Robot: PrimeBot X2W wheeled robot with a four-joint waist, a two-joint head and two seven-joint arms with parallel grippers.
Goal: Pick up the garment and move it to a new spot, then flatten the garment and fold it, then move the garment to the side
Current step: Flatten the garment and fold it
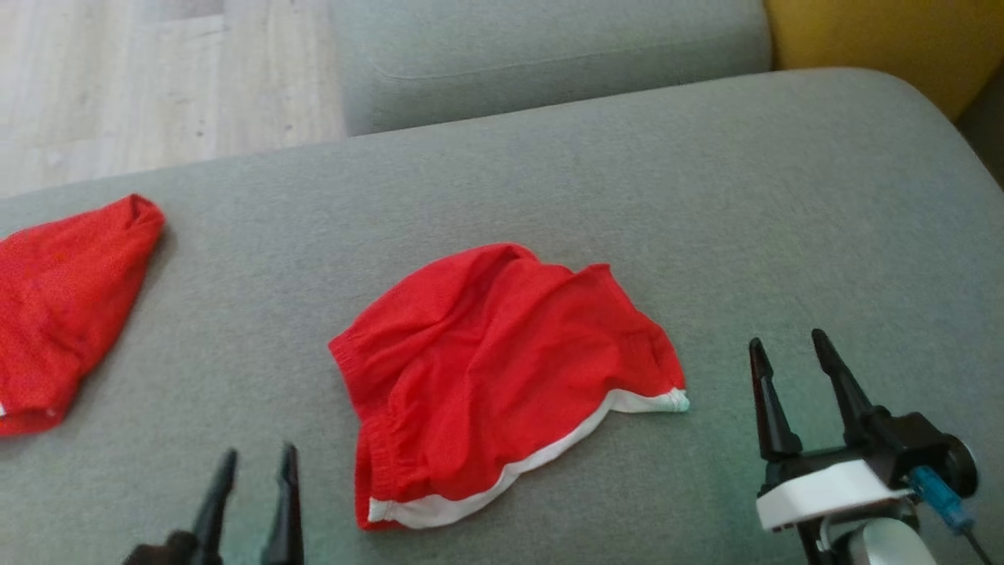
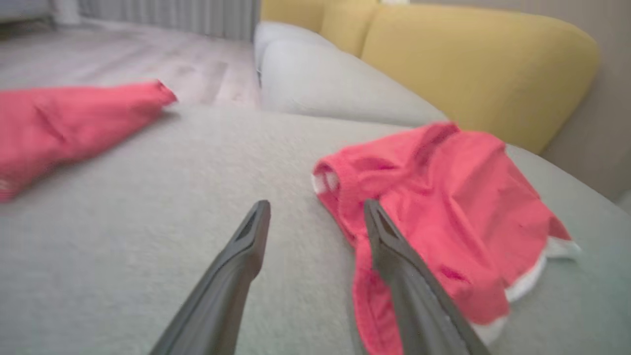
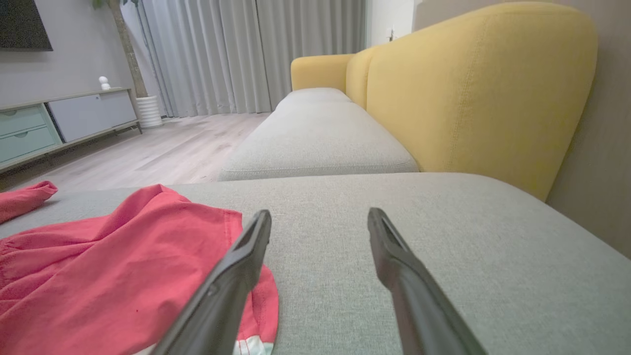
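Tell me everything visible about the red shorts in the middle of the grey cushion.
The red shorts are mesh-looking fabric with a gathered elastic waistband on the left and white trim along the side edge. They lie crumpled, not flattened, near the middle of the grey cushion, resting on it alone. The left gripper and right gripper stand open nearby, touching nothing.

A wide grey sofa seat [image 1: 706, 196] spreads across the foreground, with a second grey cushion [image 1: 549, 55] beyond it and a yellow backrest [image 3: 473, 88] rising along its right side. Pale wooden floor [image 1: 157, 78] lies to the left. At the seat's left edge rests a crumpled red cloth [image 1: 63, 306]. Farther off stand long grey curtains [image 3: 246, 49], a low sideboard [image 3: 59, 118] with pale green drawers, a white ribbed pot [image 3: 148, 111] beside it, and a dark screen [image 3: 24, 24] on the wall.
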